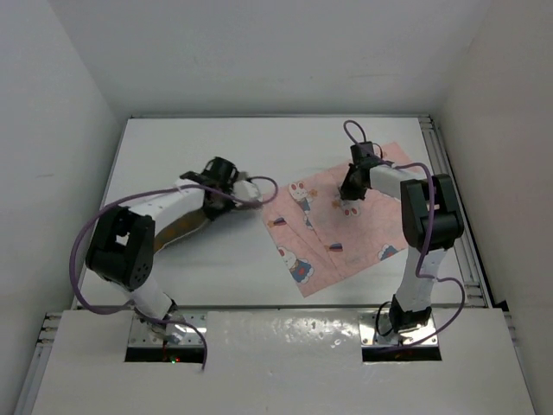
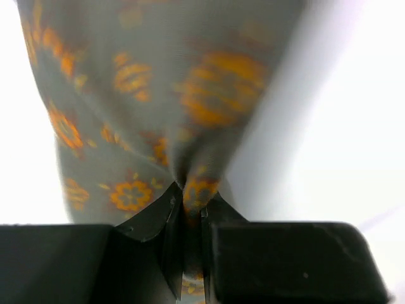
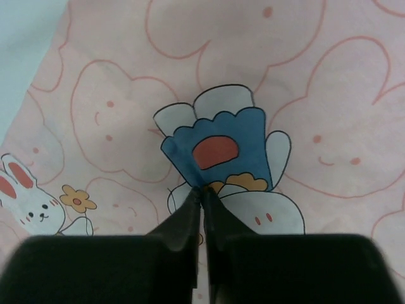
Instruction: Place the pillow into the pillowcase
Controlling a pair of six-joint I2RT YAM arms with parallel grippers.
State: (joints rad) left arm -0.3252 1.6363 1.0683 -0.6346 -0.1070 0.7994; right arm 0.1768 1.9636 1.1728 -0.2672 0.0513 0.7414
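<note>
- The left gripper (image 2: 188, 192) is clamped on a puckered fold of the pillow (image 2: 145, 114), which is blurred up close.
- From above, the arm hides most of the pillow.
- The right gripper (image 3: 202, 190) is closed, tips on the pillowcase (image 3: 304, 76); whether cloth is caught is unclear.
- The pillowcase lies flat at right, and the pillow is outside it, to the left.

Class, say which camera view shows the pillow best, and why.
Left wrist view: the pillow fills it, pattern blurred but visible, pinched by the left gripper. Top view shows only a brown edge beneath the left arm; the right wrist view shows none.
</note>
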